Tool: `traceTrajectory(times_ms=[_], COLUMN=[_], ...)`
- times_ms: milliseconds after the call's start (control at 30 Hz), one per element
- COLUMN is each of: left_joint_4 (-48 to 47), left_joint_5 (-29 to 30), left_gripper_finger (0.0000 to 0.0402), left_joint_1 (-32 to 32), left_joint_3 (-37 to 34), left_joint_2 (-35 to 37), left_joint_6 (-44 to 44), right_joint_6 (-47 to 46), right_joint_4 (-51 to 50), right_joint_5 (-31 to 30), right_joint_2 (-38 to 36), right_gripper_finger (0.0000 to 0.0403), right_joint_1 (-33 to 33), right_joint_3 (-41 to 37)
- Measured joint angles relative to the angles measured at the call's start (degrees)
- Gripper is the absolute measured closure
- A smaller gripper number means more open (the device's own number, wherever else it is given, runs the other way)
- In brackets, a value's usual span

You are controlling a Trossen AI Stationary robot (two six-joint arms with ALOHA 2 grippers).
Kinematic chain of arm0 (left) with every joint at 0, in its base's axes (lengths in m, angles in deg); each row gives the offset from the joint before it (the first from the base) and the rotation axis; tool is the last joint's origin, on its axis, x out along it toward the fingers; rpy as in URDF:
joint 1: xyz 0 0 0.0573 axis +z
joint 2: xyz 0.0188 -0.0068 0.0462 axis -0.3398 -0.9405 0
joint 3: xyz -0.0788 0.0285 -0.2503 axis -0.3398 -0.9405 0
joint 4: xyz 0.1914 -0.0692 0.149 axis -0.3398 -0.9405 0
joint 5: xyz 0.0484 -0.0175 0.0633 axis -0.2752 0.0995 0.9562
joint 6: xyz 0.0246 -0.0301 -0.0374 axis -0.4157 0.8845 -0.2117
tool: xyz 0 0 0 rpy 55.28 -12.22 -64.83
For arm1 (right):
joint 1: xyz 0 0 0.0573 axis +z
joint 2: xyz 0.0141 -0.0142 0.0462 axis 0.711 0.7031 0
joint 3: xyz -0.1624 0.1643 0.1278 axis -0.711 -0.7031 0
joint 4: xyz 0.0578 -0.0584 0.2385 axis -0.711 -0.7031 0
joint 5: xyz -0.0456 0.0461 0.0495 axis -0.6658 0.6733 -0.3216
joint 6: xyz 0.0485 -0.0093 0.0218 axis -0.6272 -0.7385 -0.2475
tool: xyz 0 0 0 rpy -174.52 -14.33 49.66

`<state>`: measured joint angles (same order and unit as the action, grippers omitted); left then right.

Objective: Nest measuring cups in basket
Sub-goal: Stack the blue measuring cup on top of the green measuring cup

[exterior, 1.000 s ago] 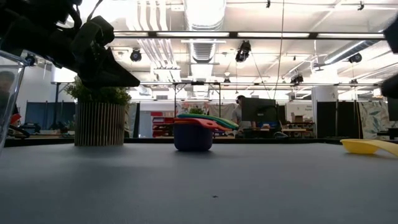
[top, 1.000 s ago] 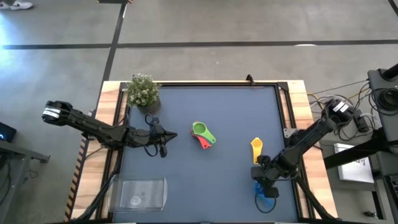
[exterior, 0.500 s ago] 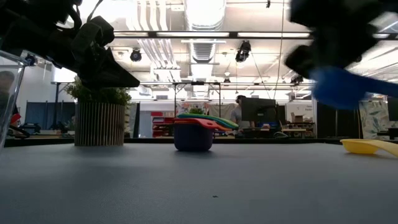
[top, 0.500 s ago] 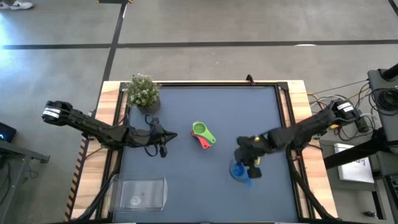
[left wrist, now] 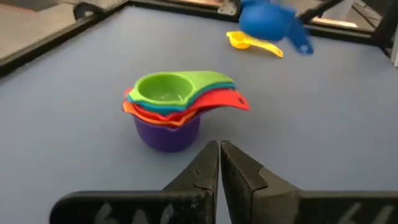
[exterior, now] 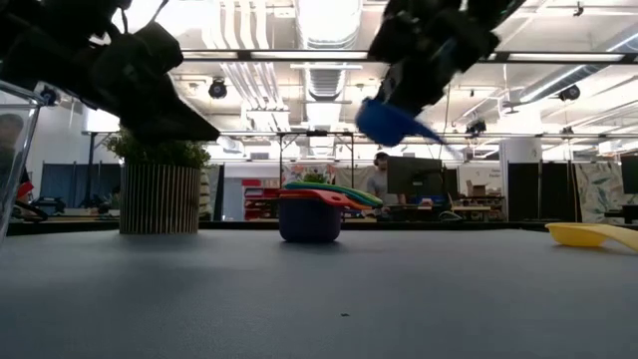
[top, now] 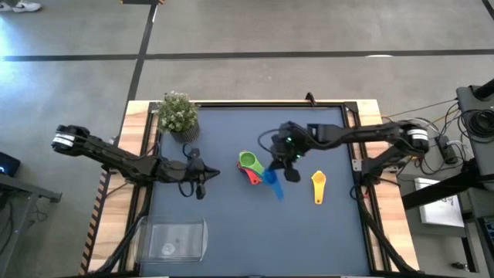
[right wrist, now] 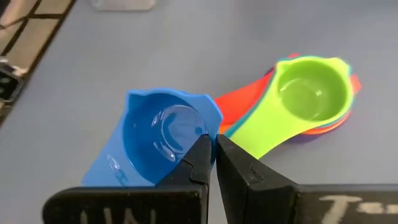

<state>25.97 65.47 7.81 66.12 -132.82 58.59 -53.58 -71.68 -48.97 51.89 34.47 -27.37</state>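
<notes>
Above the middle of the worktop we see the right claw closed tight on the rim of a blue plastic measuring cup, which it holds in the air, clear of the surface, its short handle pointing toward the front edge. Just beside that cup, a little toward the left edge, we find a nested stack of plastic measuring cups standing on the worktop: a purple cup at the bottom, orange and red ones above it, a light blue rim showing between them, and a green cup on top, all handles fanned to the same side. On the other side of the held cup, toward the right edge, a yellow plastic measuring cup lies alone on the surface. We see the left claw waiting with its fingers pressed together and nothing between them, left of the stack. Near the front left corner sits the clear shallow plastic basket. A small potted plant stands at the far left corner.
</notes>
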Motion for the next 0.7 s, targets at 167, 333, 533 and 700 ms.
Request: traceTrajectory(times_ms=[167, 333, 533, 700], left_joint_4=[-1.5, -6.0, -9.0, -9.0], left_joint_5=[-0.2, -0.3, -0.3, -0.2], left_gripper_finger=[0.0402, 0.0402, 0.0402, 0.0402], left_joint_1=[0.0, -0.2, -1.8, -2.5], left_joint_3=[0.0, 0.0, 0.0, -1.3], left_joint_2=[1.5, 5.2, 10.2, 12.7], left_joint_6=[-1.2, -0.7, -1.2, -3.9], right_joint_6=[0.7, 3.3, 5.7, 6.0], right_joint_4=[-0.3, -2.4, -9.5, -9.4], right_joint_5=[0.0, 0.1, 0.1, 2.9], right_joint_2=[8.4, 15.4, 19.2, 20.0], right_gripper_finger=[0.0394, 0.0394, 0.0394, 0.0394], right_joint_1=[-1.3, -2.3, -6.0, -9.2], right_joint_3=[5.8, 12.5, 20.4, 22.4])
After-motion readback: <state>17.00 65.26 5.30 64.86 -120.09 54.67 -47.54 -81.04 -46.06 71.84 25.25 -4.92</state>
